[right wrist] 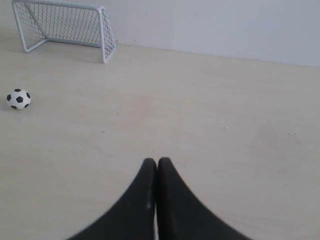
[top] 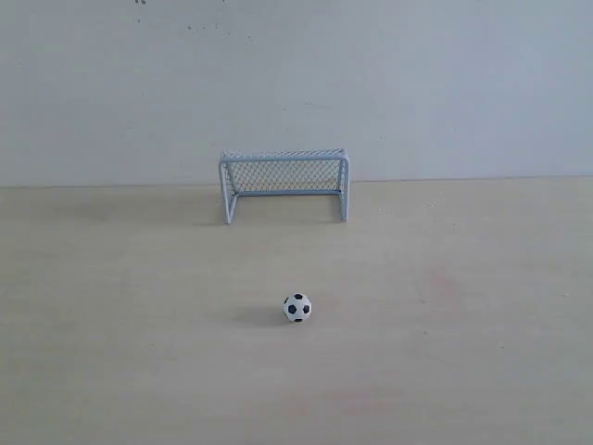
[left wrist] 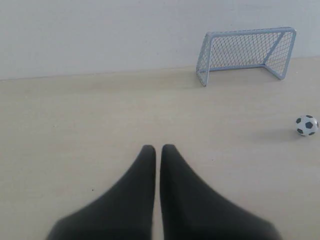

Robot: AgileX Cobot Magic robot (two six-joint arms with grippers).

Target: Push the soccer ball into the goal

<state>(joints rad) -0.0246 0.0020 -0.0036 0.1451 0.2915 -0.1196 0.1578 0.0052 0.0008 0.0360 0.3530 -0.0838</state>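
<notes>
The soccer ball (top: 296,307) rests on the pale wooden table, white with black patches, in front of the goal (top: 284,184) and well apart from it. The goal stands against the back wall, its open mouth facing the ball. From the left wrist, the ball (left wrist: 306,125) lies far off to one side of my left gripper (left wrist: 158,148), with the goal (left wrist: 246,54) beyond. My left gripper is shut and holds nothing. My right gripper (right wrist: 157,161) is shut and empty too, with the ball (right wrist: 18,99) and goal (right wrist: 65,29) far from it. Neither gripper shows in the exterior view.
A plain white wall (top: 296,83) rises behind the goal at the table's far edge. The bare tabletop (top: 139,306) spreads out on both sides of the ball.
</notes>
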